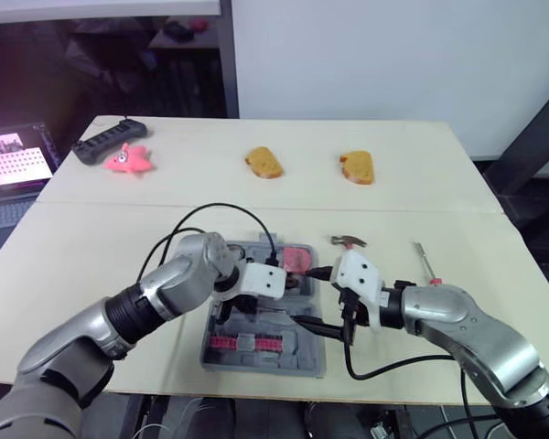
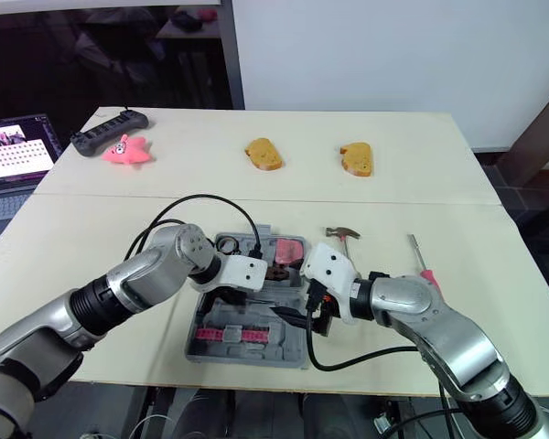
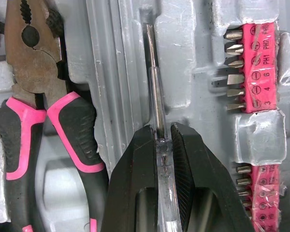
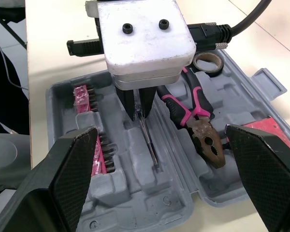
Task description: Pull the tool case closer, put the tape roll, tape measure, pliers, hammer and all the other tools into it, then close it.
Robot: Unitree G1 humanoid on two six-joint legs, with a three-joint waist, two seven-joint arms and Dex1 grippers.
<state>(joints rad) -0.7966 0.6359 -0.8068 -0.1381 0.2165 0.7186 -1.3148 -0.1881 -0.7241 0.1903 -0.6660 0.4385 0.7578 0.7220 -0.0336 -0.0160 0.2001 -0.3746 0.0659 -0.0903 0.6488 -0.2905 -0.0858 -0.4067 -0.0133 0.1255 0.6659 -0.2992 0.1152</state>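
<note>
The grey tool case (image 1: 304, 362) lies open near the table's front edge. My left gripper (image 3: 160, 133) is shut on a clear-handled screwdriver (image 3: 153, 96), whose shaft lies in a groove of the case. Pink-handled pliers (image 3: 34, 101) rest in the case beside it, with a tape roll (image 4: 206, 62) and a pink block (image 1: 297, 258) at the far end. Pink bit strips (image 3: 261, 63) sit in the near half. My right gripper (image 1: 325, 326) stands open over the case's right side, holding nothing. A hammer (image 1: 348, 241) and a pink-handled screwdriver (image 1: 425, 261) lie on the table to the right.
Two pieces of toast (image 1: 264, 162) (image 1: 358, 167) lie at the back of the table. A pink starfish toy (image 1: 128, 158) and a black power strip (image 1: 110, 139) sit at the back left. A laptop (image 1: 14, 165) stands off the left edge.
</note>
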